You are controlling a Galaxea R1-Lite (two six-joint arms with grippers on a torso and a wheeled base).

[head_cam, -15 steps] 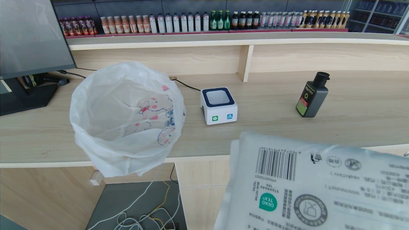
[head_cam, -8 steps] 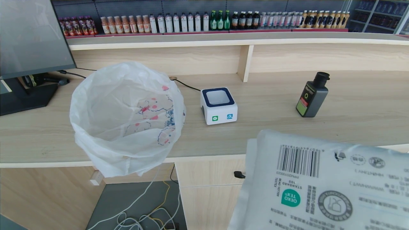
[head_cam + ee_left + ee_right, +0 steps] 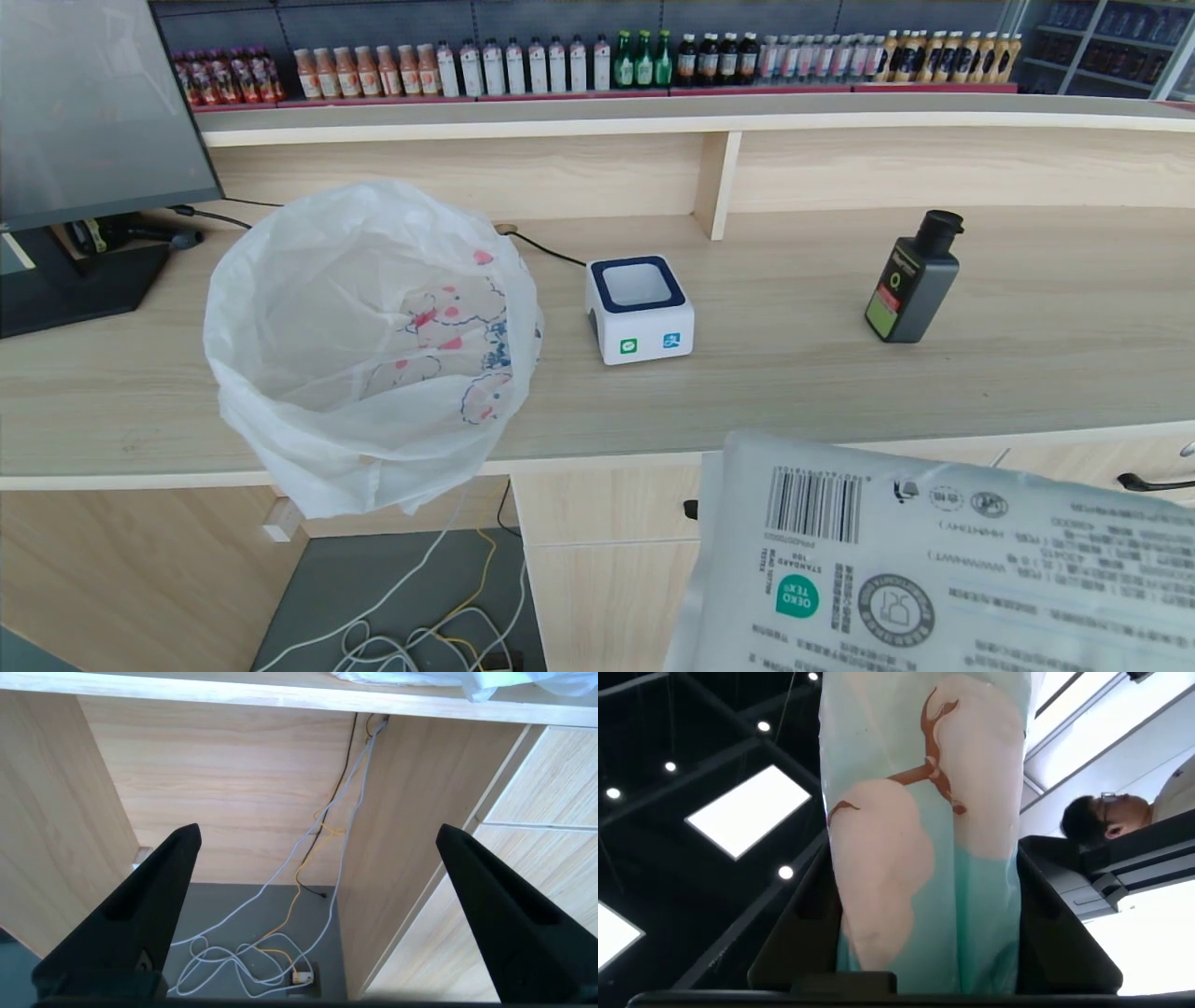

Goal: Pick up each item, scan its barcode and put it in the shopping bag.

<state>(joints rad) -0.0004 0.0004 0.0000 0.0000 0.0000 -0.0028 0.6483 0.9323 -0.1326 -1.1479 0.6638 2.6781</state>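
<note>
Right pincer clamping flat glossy plastic packet, crinkled translucent bag

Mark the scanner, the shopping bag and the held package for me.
scanner (image 3: 638, 285), head view, on its top window.
shopping bag (image 3: 289, 299), head view, on its inner wall.
package (image 3: 934, 560), head view, on its printed face.

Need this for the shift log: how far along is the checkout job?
Done: possibly one item, a printed shape showing through the shopping bag. In hand: the white package, clamped in the right gripper, barcode up, short of the scanner. To do: scanning and bagging it, then the dark bottle on the counter.
</note>
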